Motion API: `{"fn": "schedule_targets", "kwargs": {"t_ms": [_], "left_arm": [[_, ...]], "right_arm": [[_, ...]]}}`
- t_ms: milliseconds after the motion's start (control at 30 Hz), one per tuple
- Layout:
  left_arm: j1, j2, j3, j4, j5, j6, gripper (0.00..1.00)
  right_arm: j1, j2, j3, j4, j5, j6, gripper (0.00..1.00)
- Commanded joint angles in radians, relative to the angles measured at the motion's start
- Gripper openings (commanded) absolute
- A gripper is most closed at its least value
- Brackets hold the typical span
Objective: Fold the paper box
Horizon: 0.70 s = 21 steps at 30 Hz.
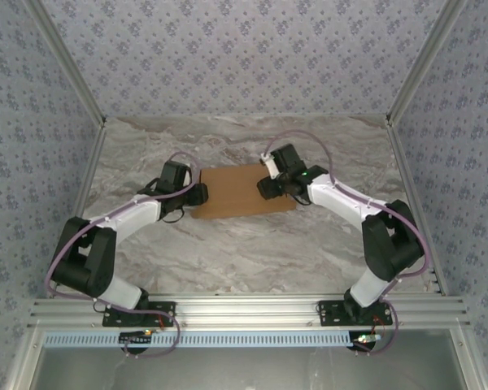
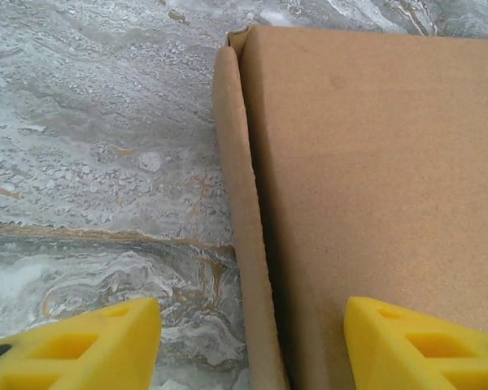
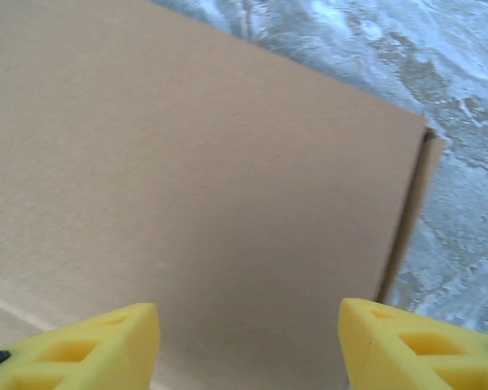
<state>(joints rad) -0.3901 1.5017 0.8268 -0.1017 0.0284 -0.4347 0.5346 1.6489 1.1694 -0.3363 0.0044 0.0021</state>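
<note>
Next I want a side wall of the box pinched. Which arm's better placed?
Left. The left gripper has open jaws astride a side wall of the paper box, one over the table, one over the lid. The right gripper hovers over the lid, its nearest wall off to one side.

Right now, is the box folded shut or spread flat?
Folded shut: the box shows a flat top, with a side wall standing along its edge.

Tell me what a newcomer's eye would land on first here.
A brown paper box lies flat on the marbled table, between the two arms. The left gripper hangs open astride its left edge, one finger over marble, one over cardboard. The right gripper hangs open over the box's top near a corner.
</note>
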Motion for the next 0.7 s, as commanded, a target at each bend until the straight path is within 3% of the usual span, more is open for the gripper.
{"fn": "schedule_targets", "kwargs": {"t_ms": [0,333,667], "left_arm": [[0.008,0.021,0.015,0.030,0.033,0.011,0.61],[0.008,0.059,-0.005,0.061,0.063,0.004,0.61],[0.010,0.119,-0.041,0.093,0.060,0.004,0.59]], "right_arm": [[-0.072,0.006,-0.008,-0.018,-0.111,0.044,0.62],[-0.161,0.091,-0.040,0.024,-0.217,0.081,0.62],[-0.186,0.143,-0.088,0.050,-0.217,0.091,0.58]]}}
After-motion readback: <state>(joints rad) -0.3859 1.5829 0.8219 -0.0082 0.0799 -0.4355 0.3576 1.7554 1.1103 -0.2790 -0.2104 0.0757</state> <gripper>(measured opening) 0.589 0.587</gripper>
